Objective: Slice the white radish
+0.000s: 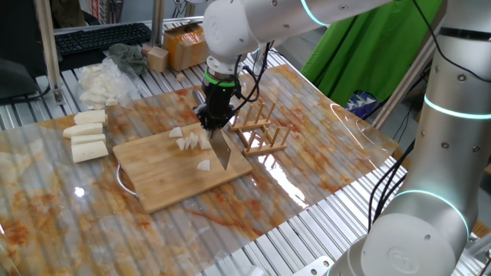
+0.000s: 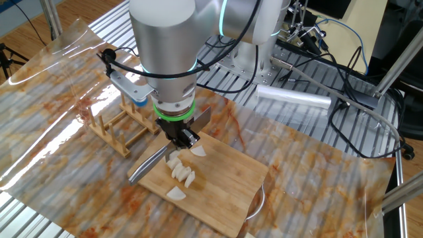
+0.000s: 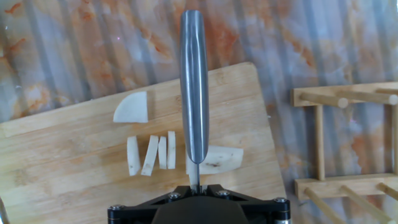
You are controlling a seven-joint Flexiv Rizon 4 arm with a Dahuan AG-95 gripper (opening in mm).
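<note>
The white radish lies cut on the bamboo cutting board [image 1: 173, 180]: four thin slices [image 3: 151, 154] side by side, a quarter-round end piece [image 3: 133, 108] apart from them, and a larger chunk [image 3: 219, 159] under the blade. The pieces also show in one fixed view [image 1: 192, 143] and the other fixed view [image 2: 181, 173]. My gripper [image 1: 212, 115] is shut on a steel knife [image 3: 194, 93], blade pointing down and away over the board, beside the larger chunk. The knife also shows in the other fixed view [image 2: 147, 164].
A wooden peg rack [image 1: 261, 130] stands just right of the board. Three longer white radish blocks [image 1: 86, 134] lie left of the board. A heap of white scraps on clear plastic [image 1: 96, 80] sits behind them. Boxes and a keyboard stand at the back.
</note>
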